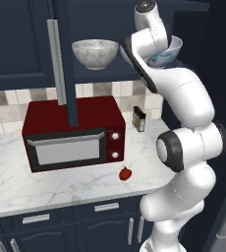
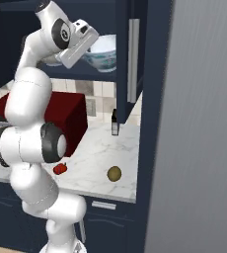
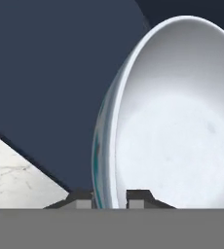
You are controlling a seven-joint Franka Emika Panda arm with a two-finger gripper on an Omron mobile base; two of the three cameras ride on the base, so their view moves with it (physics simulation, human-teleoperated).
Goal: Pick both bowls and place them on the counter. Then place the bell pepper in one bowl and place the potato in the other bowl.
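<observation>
The white bowl with blue patterning [image 1: 170, 51] [image 2: 103, 52] [image 3: 172, 116] stands on the open cabinet's shelf. My gripper [image 3: 109, 198] straddles its rim, one finger outside and one inside, and is shut on it. The grey-white marbled bowl [image 1: 95, 53] rests on the same shelf to the left, partly hidden by my arm in the right base view. Down on the marble counter [image 1: 31, 189] lie the red bell pepper [image 1: 126, 173] [image 2: 60, 168] near the front edge and the brown potato [image 2: 114, 173] further right.
A dark red microwave [image 1: 73, 133] takes up the counter's middle under the shelf. A small dark box [image 1: 139, 119] [image 2: 115, 123] stands by the tiled wall. An open navy cabinet door [image 1: 61, 64] [image 2: 133, 59] hangs beside the shelf. A tall grey panel [image 2: 204, 123] closes off the right.
</observation>
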